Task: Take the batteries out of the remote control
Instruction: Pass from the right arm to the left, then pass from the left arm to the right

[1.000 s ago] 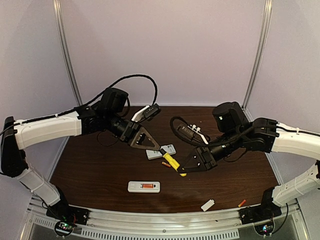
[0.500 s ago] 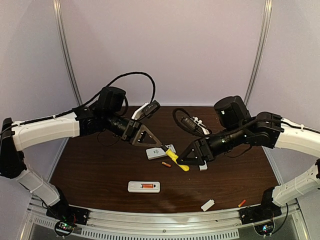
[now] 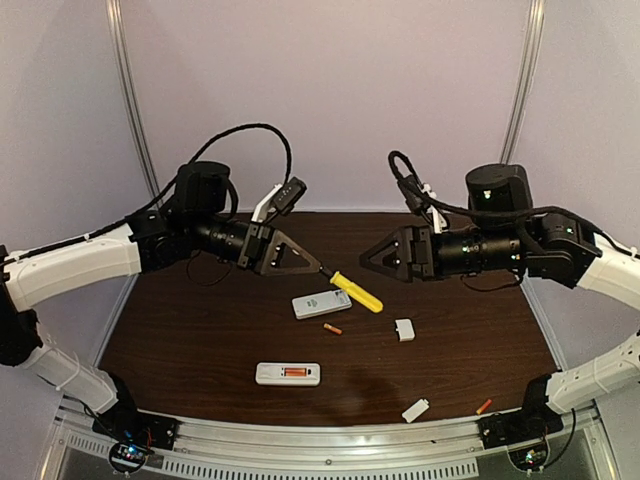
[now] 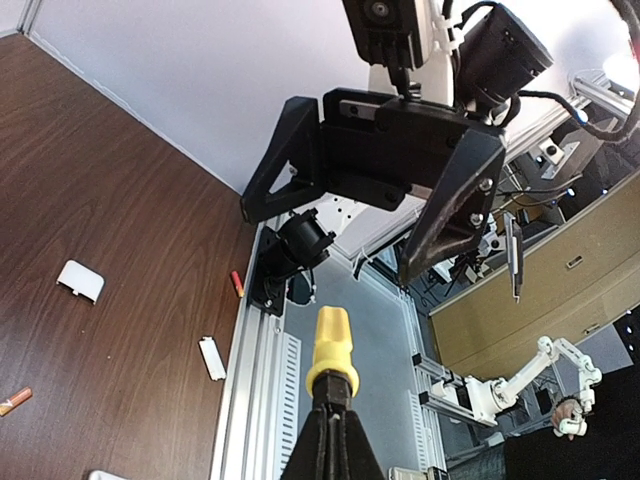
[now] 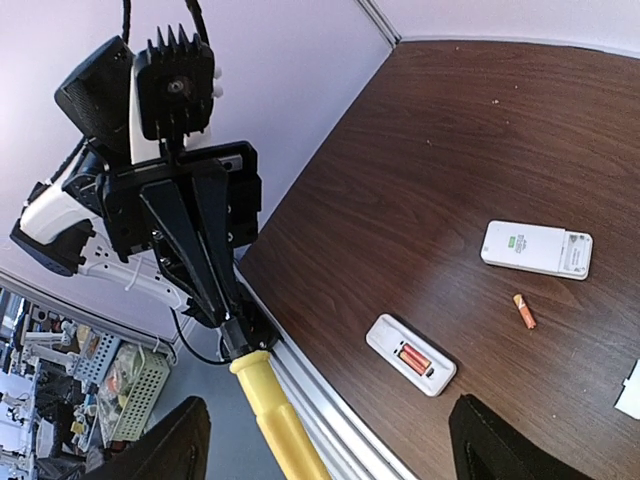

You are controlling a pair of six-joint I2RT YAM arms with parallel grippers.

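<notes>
No lettering, brand or number can be read in any view. The white remote point(image 5: 535, 249), at about 3 o'clock in the right wrist view, carries a small greenish mark on its upper side, too small to make out.

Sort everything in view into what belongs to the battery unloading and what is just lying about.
Job in hand:
- near remote, a battery inside it
- far remote
- two loose batteries
- screwdriver, pinched by its tip in the left fingers

Lying about:
- two white covers
</notes>
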